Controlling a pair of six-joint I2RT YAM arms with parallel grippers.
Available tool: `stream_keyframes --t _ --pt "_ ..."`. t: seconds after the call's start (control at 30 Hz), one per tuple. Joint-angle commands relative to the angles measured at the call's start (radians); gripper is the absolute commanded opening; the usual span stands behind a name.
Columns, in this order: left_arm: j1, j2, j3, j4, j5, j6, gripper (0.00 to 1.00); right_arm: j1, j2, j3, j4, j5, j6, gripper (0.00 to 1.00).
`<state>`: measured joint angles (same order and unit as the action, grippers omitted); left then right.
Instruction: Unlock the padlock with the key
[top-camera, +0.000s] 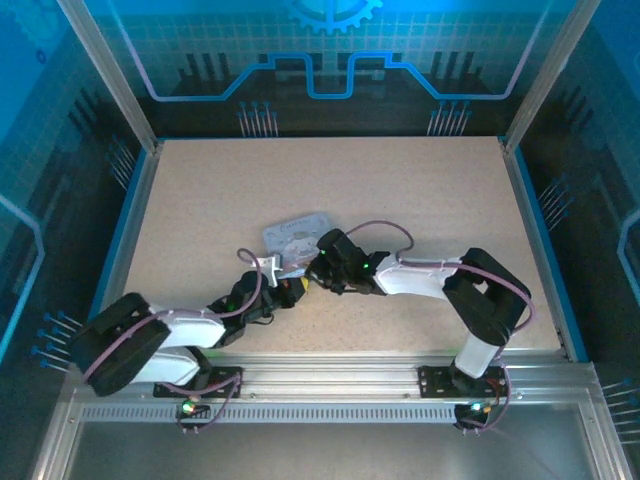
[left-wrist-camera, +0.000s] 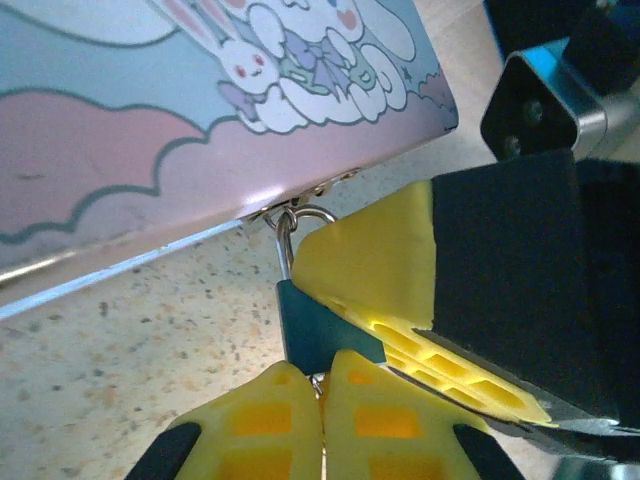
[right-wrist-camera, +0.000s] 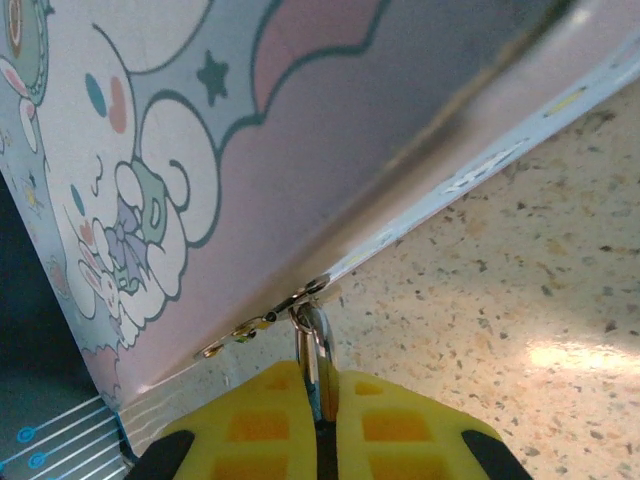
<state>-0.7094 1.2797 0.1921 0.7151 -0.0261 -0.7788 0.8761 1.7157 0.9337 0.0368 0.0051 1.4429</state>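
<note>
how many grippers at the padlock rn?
2. The right gripper is shut on the padlock, which hangs off the tin. The left gripper is shut just below the padlock's body; a key there may be hidden between its fingers.

Just ahead of my left pincer (left-wrist-camera: 322, 400), the padlock (left-wrist-camera: 150, 130) blocks the way. My right pincer (right-wrist-camera: 322, 420) crowds in on its right side. On its left, the table (left-wrist-camera: 120, 370) is bare, so there's room.
</note>
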Motion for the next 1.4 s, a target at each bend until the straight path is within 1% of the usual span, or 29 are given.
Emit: stream_keyframes --t 0.0,0.17,0.23,0.3,0.43,0.73,0.83,0.93,1.2,1.37 --pt "-0.032 -0.087 0.064 -0.164 -0.010 0.222 0.00 0.006 0.038 0.034 -0.054 -0.036 -0.035 0.07" --pt "-0.048 -0.082 0.063 -0.190 -0.028 0.280 0.00 0.006 0.032 0.033 -0.046 -0.046 -0.031 0.11" --pt "-0.064 -0.074 0.064 -0.188 -0.051 0.305 0.00 0.005 0.029 0.031 -0.041 -0.052 -0.024 0.16" --pt "-0.084 -0.067 0.067 -0.185 -0.076 0.330 0.00 0.005 0.025 0.027 -0.033 -0.061 -0.015 0.23" --pt "-0.104 -0.062 0.066 -0.176 -0.105 0.349 0.00 0.004 0.021 0.029 -0.019 -0.070 -0.004 0.32" --pt "-0.136 -0.077 0.066 -0.204 -0.142 0.375 0.00 0.003 0.001 0.005 -0.005 -0.059 0.006 0.33" --pt "-0.155 -0.075 0.079 -0.232 -0.158 0.396 0.00 -0.001 0.001 -0.026 0.043 -0.062 0.030 0.29" --pt "-0.172 -0.067 0.087 -0.238 -0.170 0.410 0.00 -0.002 0.002 -0.029 0.054 -0.071 0.036 0.23" --pt "-0.206 -0.056 0.103 -0.254 -0.184 0.457 0.00 -0.006 -0.014 -0.014 0.021 -0.083 0.026 0.08" --pt "-0.213 -0.075 0.093 -0.249 -0.183 0.478 0.00 -0.009 -0.027 -0.009 -0.008 -0.081 0.016 0.01"
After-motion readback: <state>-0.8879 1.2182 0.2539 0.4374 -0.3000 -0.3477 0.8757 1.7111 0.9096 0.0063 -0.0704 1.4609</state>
